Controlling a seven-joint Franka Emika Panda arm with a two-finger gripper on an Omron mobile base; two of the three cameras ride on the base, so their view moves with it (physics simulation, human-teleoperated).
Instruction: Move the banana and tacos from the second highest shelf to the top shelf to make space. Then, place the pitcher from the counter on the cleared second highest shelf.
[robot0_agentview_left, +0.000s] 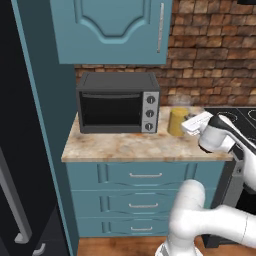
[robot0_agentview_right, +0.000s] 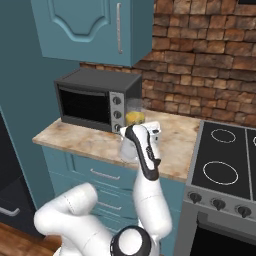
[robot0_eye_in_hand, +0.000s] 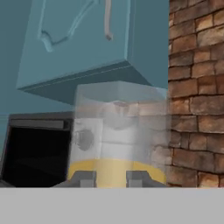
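The pitcher (robot0_agentview_left: 177, 121) stands upright on the beige speckled worktop (robot0_agentview_left: 120, 146), just to the right of the black toaster oven (robot0_agentview_left: 118, 102) and in front of the red brick wall (robot0_agentview_left: 215, 55). Its lower part holds orange-yellow juice and its upper part is clear, so the bricks and the oven's knobs show through it in the hand view, where the pitcher (robot0_eye_in_hand: 119, 135) looms very near. The gripper (robot0_eye_in_hand: 111, 178) is at the pitcher's side: its two dark fingers (robot0_eye_in_hand: 84, 178) sit against the yellow band at the bottom of that view, drawn in and clamped on the pitcher. From the left base view the white hand (robot0_agentview_left: 200, 123) reaches in from the right and meets the pitcher's right side; from the right base view the wrist covers most of the pitcher (robot0_agentview_right: 135, 117), leaving its top visible behind the arm.

Below the worktop are teal drawers (robot0_agentview_left: 145, 176) with silver handles, and a teal wall cabinet (robot0_agentview_left: 112, 30) hangs above the oven. A black stovetop (robot0_agentview_right: 225, 160) with ring burners adjoins the worktop on the right. A dark fridge door (robot0_agentview_left: 17, 165) fills the left edge of the left base view.
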